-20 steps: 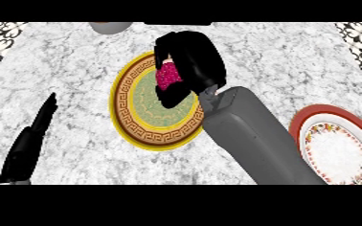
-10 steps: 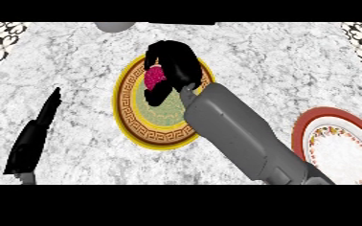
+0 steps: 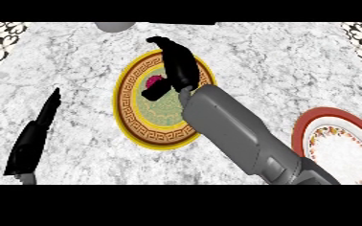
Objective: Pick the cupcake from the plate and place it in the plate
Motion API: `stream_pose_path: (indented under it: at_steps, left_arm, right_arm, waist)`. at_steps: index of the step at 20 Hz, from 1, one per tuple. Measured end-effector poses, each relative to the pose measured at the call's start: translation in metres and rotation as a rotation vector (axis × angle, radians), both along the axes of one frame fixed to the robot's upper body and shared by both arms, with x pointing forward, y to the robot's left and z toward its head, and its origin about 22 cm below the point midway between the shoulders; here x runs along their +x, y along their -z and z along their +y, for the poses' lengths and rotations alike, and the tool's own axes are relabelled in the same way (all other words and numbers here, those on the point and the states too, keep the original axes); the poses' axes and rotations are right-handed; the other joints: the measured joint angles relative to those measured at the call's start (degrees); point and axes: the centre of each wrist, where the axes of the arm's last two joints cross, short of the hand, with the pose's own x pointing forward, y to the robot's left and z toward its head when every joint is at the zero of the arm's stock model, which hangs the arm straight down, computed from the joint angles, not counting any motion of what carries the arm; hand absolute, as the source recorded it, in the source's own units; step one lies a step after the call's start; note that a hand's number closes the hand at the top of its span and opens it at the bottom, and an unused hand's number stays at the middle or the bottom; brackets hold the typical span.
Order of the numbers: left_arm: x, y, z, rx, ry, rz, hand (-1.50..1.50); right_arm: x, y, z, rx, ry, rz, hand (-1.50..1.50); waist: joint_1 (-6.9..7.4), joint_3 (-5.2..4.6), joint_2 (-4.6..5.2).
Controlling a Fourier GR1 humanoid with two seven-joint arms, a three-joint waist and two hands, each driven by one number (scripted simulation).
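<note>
A pink cupcake (image 3: 151,82) sits on the yellow plate with the Greek-key rim (image 3: 134,119), left of its middle, and only its top shows. My right hand (image 3: 180,66) hovers over the plate. Its fingers stretch straight toward the far rim, just right of the cupcake. The thumb (image 3: 157,91) lies across the cupcake's near side and hides part of it. The fingers are not curled round the cupcake. A white plate with a red rim (image 3: 311,124) lies at the right edge, partly cut off. My left hand (image 3: 34,136) rests open at the lower left.
A grey round object (image 3: 113,26) shows at the counter's far edge, above the yellow plate. My right forearm (image 3: 240,134) crosses the counter between the two plates. Patterned corners show at the far left and far right.
My right hand has opened over the plate, its fingers now pointing to the far rim and its thumb beside the cupcake. The forearm has stayed in much the same place. The left hand has barely moved.
</note>
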Motion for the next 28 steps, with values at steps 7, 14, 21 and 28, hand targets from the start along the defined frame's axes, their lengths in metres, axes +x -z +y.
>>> stream_pose_path:
  at_steps: [7,14,21,28]
  left_arm:
    - [-0.005,0.003,0.003,0.003,-0.022,0.003,0.0]
    - [-0.012,0.003,0.006,0.006,-0.038,0.01,0.0]
    - [-0.016,0.006,0.008,-0.001,-0.03,0.011,0.0]
    - [-0.017,-0.001,0.009,0.002,-0.034,0.006,0.0]
  right_arm:
    - [0.008,-0.009,-0.019,0.241,0.155,-0.071,-1.5]
    - [0.017,-0.006,-0.092,0.471,0.226,-0.103,-1.5]
    - [0.02,0.005,-0.184,0.553,0.197,-0.176,-1.5]
    - [0.007,0.025,-0.251,0.531,0.167,-0.199,-1.5]
  waist:
    - [-1.6,0.02,-0.35]
    - [-2.55,0.07,-0.44]
    - [-2.56,0.04,-0.46]
    - [-2.48,0.03,-0.48]
